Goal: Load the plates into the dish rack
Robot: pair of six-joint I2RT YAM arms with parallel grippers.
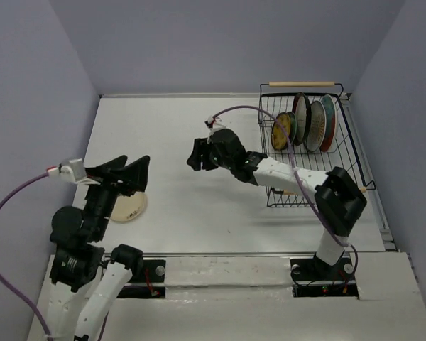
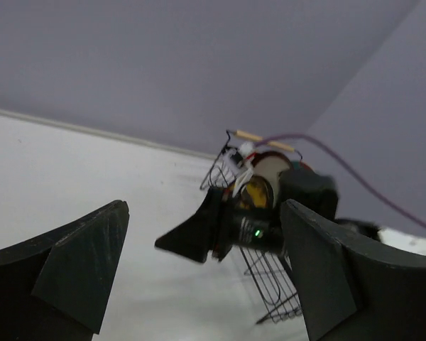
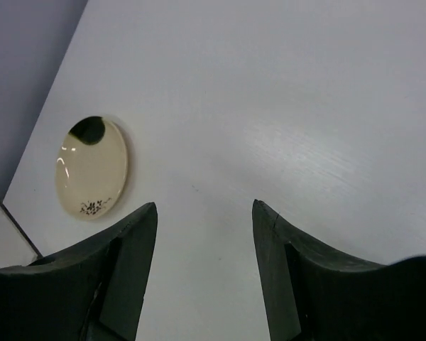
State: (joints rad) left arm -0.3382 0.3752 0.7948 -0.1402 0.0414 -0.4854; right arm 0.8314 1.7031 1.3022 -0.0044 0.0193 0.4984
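Observation:
A cream plate [image 1: 133, 207] lies flat on the table at the left, partly under my left gripper [image 1: 131, 174]; it also shows in the right wrist view [image 3: 94, 167]. Several plates stand upright in the black wire dish rack [image 1: 284, 197] at the back right, among them an amber one [image 1: 281, 131] and a teal-and-red one [image 1: 329, 122]. The left gripper [image 2: 204, 206] hovers wide open and empty above the cream plate. Over the middle of the table, left of the rack, my right gripper [image 1: 197, 155] is open with only bare table between its fingers [image 3: 204, 206].
Grey walls close the table on the left, back and right. The rack's wooden handle [image 1: 302, 84] lies along its far rim. A purple cable [image 1: 270, 117] arcs from the right wrist over the rack's left side. The right arm's forearm [image 1: 291, 176] crosses the rack's near corner.

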